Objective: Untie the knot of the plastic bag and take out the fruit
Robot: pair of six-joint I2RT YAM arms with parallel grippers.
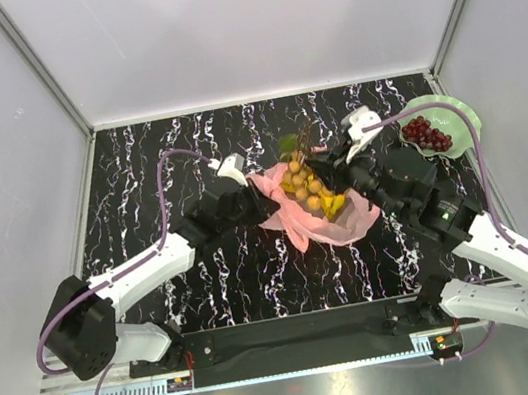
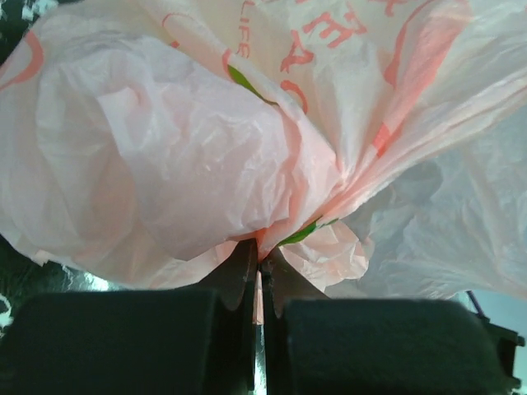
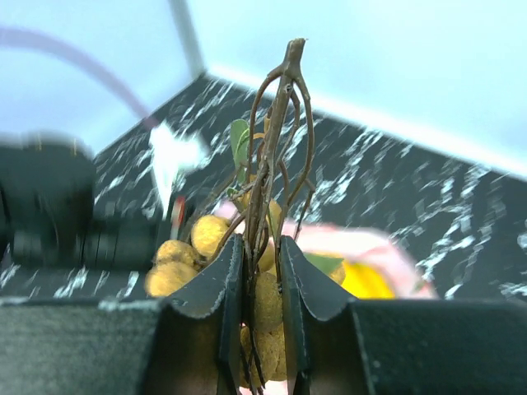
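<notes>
The pink plastic bag (image 1: 334,224) lies open at the table's middle. My left gripper (image 1: 254,187) is shut on a pinch of its left edge; the crinkled film (image 2: 189,156) fills the left wrist view. My right gripper (image 1: 324,162) is shut on the woody stems of the brown fruit cluster (image 1: 305,189), which hangs over the bag. In the right wrist view the stems (image 3: 276,132) rise between the fingers with brown fruits (image 3: 206,239) around them. Yellow bananas (image 1: 334,205) lie in the bag. The dark red grape bunch (image 1: 427,133) sits on the green plate (image 1: 460,114).
The green plate stands at the table's far right corner, near the right wall. The black marbled table (image 1: 147,166) is ringed by white walls and metal frame posts. A purple cable (image 1: 165,179) loops over my left arm.
</notes>
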